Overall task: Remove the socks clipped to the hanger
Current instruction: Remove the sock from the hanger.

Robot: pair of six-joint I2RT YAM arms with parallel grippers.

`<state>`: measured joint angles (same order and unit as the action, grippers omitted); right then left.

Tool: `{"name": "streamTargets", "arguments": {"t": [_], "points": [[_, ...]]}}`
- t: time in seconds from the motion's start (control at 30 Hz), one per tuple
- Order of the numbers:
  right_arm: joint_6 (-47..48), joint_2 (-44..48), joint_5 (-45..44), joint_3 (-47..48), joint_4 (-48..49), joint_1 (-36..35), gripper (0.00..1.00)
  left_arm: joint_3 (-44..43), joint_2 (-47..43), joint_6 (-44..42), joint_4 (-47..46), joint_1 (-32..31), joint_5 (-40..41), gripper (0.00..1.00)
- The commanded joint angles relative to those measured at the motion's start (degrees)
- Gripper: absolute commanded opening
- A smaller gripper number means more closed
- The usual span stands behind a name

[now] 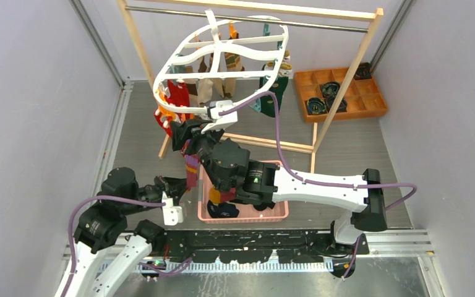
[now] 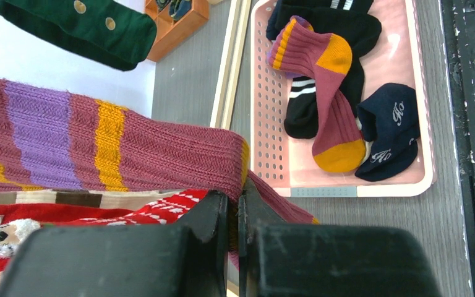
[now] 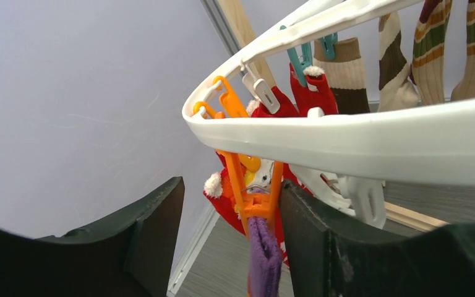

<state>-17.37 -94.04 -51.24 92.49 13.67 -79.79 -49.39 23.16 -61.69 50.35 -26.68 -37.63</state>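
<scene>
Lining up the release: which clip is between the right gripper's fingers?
The orange clip pinching the purple sock, below the hanger rim. The white clip and teal clips sit farther along the rim, outside the right gripper.

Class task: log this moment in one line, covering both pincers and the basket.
left pincer: shut on striped sock | right pincer: open, astride orange clip on hanger | pink basket: several socks inside
</scene>
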Motion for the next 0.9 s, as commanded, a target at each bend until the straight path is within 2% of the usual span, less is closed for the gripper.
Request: {"name": "streamTargets", "arguments": {"t": [0.0,0.1,0.47,0.87], "points": [[2.4,0.1,-1.5,3.2,4.4,0.1,0.60,0.2,-0.6,0.6,-2.1,-0.3,-1.7,0.00],[1.8,-0.2,-0.9,3.9,2.8,0.4,0.58,0.3,-0.9,0.6,-2.1,-0.3,-1.9,0.00],[-2.9,-2.3,2.2,9.6,-6.4,3.1,0.59,-0.5,-1.1,0.6,-2.1,-0.3,-1.9,0.00],[-5.0,-0.3,3.9,8.5,-10.0,3.9,0.45,-1.6,-0.6,-0.2,-0.9,-0.3,-1.9,0.00]]}}
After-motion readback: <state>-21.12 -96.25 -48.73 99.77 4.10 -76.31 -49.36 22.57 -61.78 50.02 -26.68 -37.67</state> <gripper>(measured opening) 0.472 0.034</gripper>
